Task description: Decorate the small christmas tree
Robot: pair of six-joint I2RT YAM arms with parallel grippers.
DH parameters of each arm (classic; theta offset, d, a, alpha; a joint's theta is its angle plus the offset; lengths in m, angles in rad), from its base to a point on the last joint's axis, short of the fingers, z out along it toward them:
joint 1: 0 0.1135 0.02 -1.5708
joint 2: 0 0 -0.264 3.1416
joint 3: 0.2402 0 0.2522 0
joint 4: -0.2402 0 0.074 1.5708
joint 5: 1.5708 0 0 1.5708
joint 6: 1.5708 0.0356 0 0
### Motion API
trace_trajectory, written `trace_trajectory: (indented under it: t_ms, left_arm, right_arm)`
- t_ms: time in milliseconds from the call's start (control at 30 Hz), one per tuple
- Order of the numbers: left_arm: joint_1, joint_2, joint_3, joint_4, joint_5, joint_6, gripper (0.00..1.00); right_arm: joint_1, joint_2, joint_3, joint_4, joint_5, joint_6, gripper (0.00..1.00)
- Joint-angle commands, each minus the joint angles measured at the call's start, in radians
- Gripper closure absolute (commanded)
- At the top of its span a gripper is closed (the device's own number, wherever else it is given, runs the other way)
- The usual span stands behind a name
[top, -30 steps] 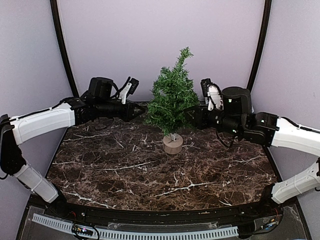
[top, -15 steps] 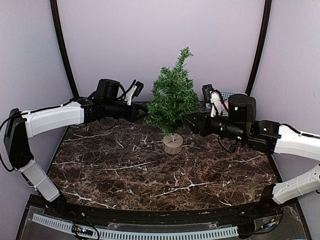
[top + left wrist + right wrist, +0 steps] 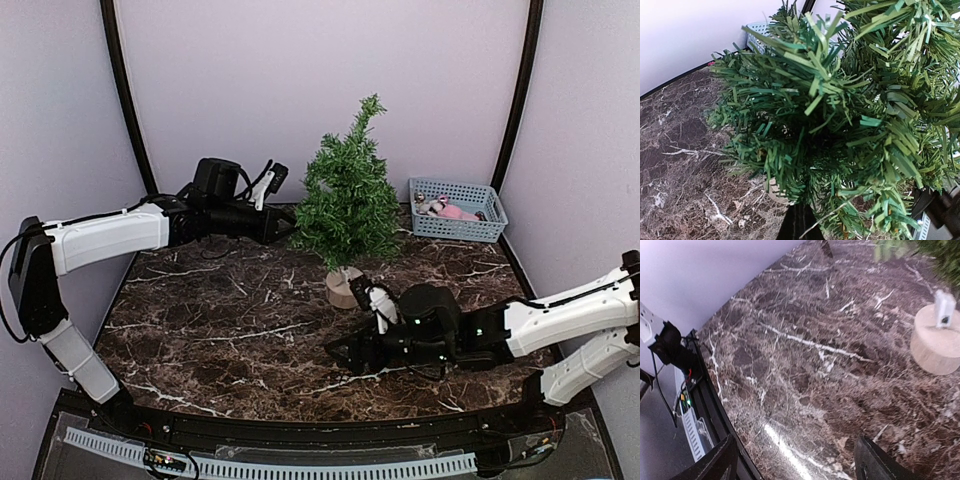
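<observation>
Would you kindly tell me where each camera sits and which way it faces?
Top external: above and behind the bases, looking down on the marble table, the small christmas tree and the basket; left arm and right arm show.
Left wrist: close beside the tree, facing into its branches; shut left gripper at bottom.
Right wrist: low over the table, facing left across it; open right gripper at bottom.
All three share the tree's wooden base.

Legible markings — none. Nothing readable on the small christmas tree [image 3: 345, 205], nor on the basket [image 3: 455, 229] right of it — too small.
</observation>
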Motion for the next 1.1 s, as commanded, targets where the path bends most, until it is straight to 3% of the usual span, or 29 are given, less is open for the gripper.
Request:
trace_trajectory:
  t_ms: [0,267,333,367,467,500,600,633,767,967,1067]
  left_arm:
    - [0.006,0.000,0.029,0.022,0.013,-0.008,1.00]
    - [0.006,0.002,0.024,0.021,0.006,-0.006,1.00]
    - [0.006,0.003,0.024,0.020,0.004,-0.005,1.00]
    - [0.006,0.003,0.024,0.018,0.002,-0.005,1.00]
    - [0.006,-0.002,0.023,0.016,-0.003,-0.001,0.97]
    - [0.006,-0.005,0.022,0.013,-0.006,0.001,0.95]
    - [0.008,-0.036,0.013,-0.008,-0.031,0.004,0.71]
    - [0.008,-0.059,0.001,-0.013,-0.047,0.006,0.57]
    - [0.008,-0.168,-0.075,-0.033,-0.079,-0.008,0.27]
    - [0.006,-0.379,-0.195,-0.106,-0.145,-0.066,0.03]
    - [0.006,-0.472,-0.246,-0.130,-0.190,-0.145,0.01]
  right_arm:
    - [0.066,0.131,0.071,0.064,-0.031,0.019,0.18]
    - [0.077,0.335,0.197,0.037,-0.143,-0.001,0.19]
    - [0.079,0.373,0.234,0.022,-0.152,-0.002,0.26]
    - [0.078,0.395,0.255,0.004,-0.150,-0.001,0.36]
    - [0.078,0.431,0.305,-0.029,-0.146,0.013,0.91]
    - [0.077,0.426,0.308,-0.030,-0.134,0.022,1.00]
    - [0.076,0.376,0.309,-0.046,-0.055,0.043,1.00]
    - [0.076,0.352,0.309,-0.056,-0.023,0.050,1.00]
    - [0.062,0.269,0.295,-0.055,0.057,0.083,1.00]
    - [0.044,0.187,0.274,-0.005,0.086,0.110,1.00]
    - [0.041,0.176,0.272,0.035,0.104,0.105,1.00]
